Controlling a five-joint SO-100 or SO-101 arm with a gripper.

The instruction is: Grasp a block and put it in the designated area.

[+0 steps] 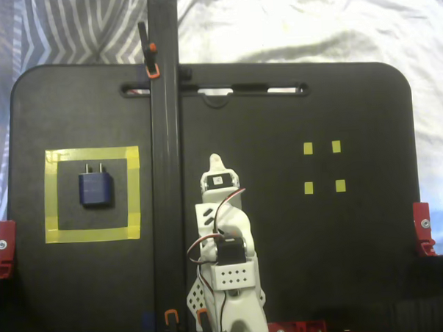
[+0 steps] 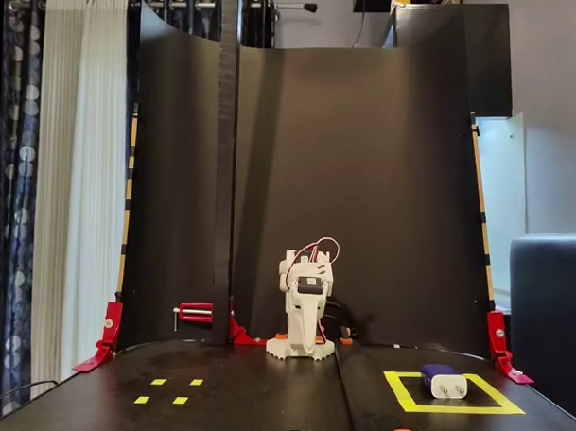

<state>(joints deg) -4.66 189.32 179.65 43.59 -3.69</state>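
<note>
Fixed view: boxy blue block [image 1: 96,188] inside yellow tape square [image 1: 91,156]; jaws' state unclear.

board: matte black tabletop [image 1: 343,249], with a black curved backdrop [image 2: 365,180] behind it
block: dark blue body [image 1: 95,188] with a white end face [image 2: 450,386]
taped square: yellow outline [image 1: 50,195]
small markers: four yellow tape bits [image 1: 307,148] set in a square
arm: white printed shell [image 1: 223,232], black servo, red and black wires
clamps: red at the board's edges [image 1: 423,227], orange-tipped on the black post [image 1: 152,70]
curtain: white panel [image 2: 67,170], beside a dark one with pale dots
bedding: white, grey-striped at the left [image 1: 76,29]
</note>
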